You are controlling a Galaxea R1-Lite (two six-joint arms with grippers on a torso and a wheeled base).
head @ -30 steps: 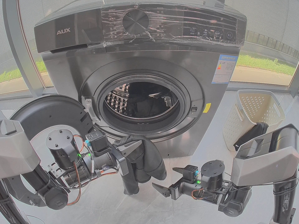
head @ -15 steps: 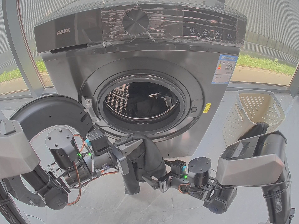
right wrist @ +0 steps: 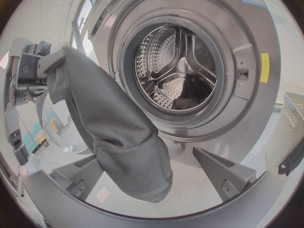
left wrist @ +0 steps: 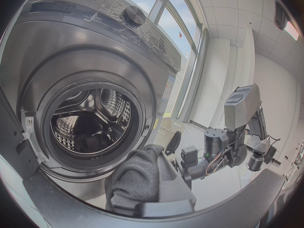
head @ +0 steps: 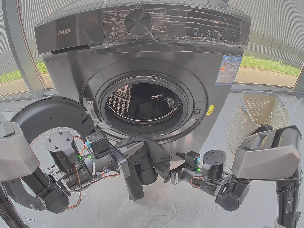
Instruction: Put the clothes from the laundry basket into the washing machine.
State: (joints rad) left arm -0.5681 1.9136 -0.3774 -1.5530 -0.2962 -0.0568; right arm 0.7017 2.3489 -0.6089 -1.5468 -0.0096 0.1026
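Observation:
My left gripper (head: 134, 151) is shut on a dark grey garment (head: 152, 159), held below the open mouth of the washing machine (head: 209, 76). The garment droops from it toward the floor. My right gripper (head: 171, 167) is open at the garment's right side, and in the right wrist view the cloth (right wrist: 126, 136) hangs between its spread fingers (right wrist: 221, 171). Dark clothes (head: 142, 106) lie inside the drum. The white laundry basket (head: 259, 94) stands to the machine's right with a dark garment (head: 261, 129) over its edge.
The round machine door (head: 47, 117) is swung open to the left, just behind my left arm. Light tiled floor (head: 177, 206) lies in front of the machine. Windows run behind the machine and the basket.
My right gripper has moved left from open floor to the hanging garment, then risen, pushing the cloth's right lobe up. The left gripper has kept its hold and place.

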